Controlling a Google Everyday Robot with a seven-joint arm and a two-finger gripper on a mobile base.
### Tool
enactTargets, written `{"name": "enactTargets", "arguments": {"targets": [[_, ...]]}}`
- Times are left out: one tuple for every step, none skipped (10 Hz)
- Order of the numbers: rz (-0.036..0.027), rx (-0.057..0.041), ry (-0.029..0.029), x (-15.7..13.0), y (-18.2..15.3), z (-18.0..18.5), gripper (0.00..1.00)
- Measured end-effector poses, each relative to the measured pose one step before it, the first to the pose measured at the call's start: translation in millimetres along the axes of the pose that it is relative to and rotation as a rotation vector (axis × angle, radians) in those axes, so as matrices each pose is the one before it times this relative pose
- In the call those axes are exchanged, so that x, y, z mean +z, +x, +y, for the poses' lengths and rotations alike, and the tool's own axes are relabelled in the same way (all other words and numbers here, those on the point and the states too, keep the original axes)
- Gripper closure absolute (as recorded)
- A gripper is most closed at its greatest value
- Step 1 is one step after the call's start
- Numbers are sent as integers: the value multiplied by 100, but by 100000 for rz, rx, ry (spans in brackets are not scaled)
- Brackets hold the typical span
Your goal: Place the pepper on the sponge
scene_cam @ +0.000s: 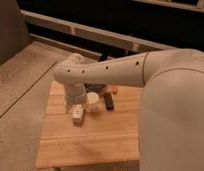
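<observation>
My arm reaches across from the right, and its gripper (77,115) hangs low over the left part of the wooden table (90,142). A small orange-red bit, the pepper (115,90), peeks out just below the arm near the table's far edge, to the right of the gripper and apart from it. The sponge is out of sight, perhaps behind the arm.
A white bottle (93,100) stands right beside the gripper. A small black oblong block (109,101) lies to the right of the bottle. The table sits on a speckled floor (20,95), with a dark railing (95,35) behind it.
</observation>
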Motion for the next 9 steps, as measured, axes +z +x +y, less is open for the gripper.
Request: {"name": "enactTargets", "arguments": {"targets": [[-5,-3,0,-2,-1,0,35],[-7,-1,-4,-1,-1,1,35],[0,4,4,-1,-1,-2,35],[1,1,-1,1,0,-1,35],[2,-4,-1,0,1,3,35],[0,0,0,0,0,-1,35],[-114,-140,56,-26,-14,36,35],[-168,-135,53,-37,-52,48,35],[-2102,-286,398,-342,-818,-22,35]]}}
